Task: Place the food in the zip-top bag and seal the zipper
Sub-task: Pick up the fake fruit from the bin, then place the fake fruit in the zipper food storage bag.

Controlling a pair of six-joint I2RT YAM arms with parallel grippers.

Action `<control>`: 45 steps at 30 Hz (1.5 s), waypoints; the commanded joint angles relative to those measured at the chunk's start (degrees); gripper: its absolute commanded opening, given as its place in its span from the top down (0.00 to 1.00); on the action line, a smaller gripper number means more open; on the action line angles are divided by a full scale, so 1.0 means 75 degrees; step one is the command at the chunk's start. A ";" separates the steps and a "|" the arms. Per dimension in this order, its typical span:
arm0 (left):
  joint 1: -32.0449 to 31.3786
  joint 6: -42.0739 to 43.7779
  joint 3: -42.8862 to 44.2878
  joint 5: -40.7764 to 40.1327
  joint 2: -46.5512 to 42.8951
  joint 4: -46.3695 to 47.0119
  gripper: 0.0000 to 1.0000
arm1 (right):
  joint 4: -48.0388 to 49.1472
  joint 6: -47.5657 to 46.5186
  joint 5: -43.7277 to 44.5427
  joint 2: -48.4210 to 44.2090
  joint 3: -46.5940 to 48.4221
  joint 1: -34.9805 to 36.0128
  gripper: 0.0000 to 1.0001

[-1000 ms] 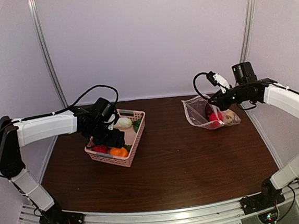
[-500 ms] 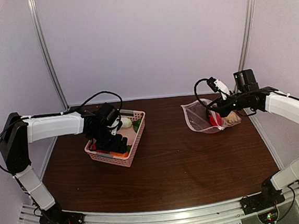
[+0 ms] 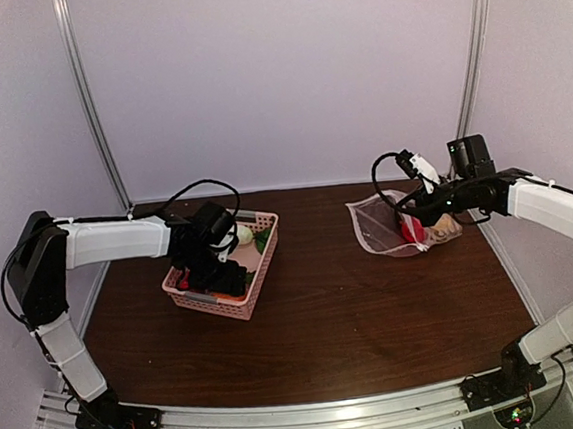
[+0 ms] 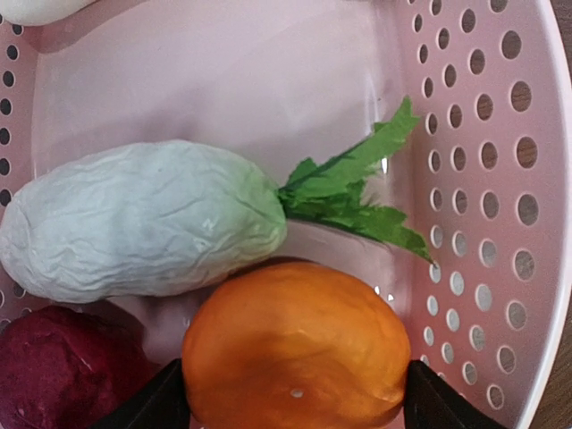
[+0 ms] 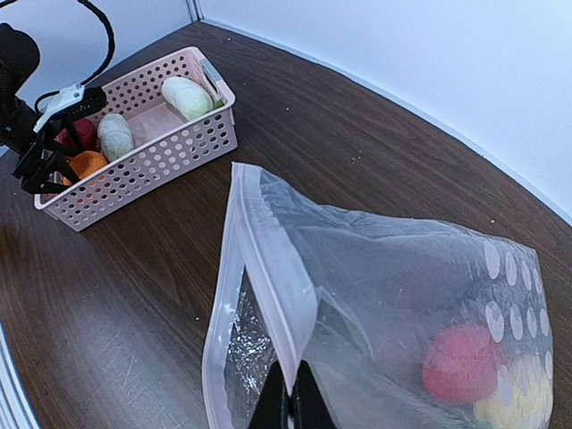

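I find left gripper [image 4: 295,398] wide, fingers [image 4: 159,407] against both sides of orange fruit [image 4: 295,344]; right gripper [image 5: 290,393] pinches rim of zip-top bag [image 5: 384,268].

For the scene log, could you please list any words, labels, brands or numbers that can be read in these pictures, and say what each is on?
No text can be read in any view.
zip-top bag: only pale round dots, no lettering.
pink basket: holes, no label.
orange fruit and white radish: unmarked.
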 commanded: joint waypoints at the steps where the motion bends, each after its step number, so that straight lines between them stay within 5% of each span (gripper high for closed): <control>1: 0.0059 0.0122 0.0070 -0.0015 0.0113 -0.0233 0.27 | 0.0198 0.0053 -0.0127 -0.0165 -0.0098 0.0004 1.00; 18: 0.0059 0.0192 0.1884 -0.0118 -0.1276 -0.1250 0.33 | 0.0243 0.0065 -0.0179 -0.0209 -0.0132 0.0014 1.00; 31: -0.0600 -0.0183 0.0993 0.2759 -0.1768 0.3752 0.38 | 0.0462 0.0212 -0.0150 -0.0251 -0.0282 0.0010 1.00; 45: -0.1849 -0.1259 0.1940 0.4206 0.0708 0.6876 0.43 | 0.0445 0.0223 -0.1584 -0.0468 -0.0283 0.0010 1.00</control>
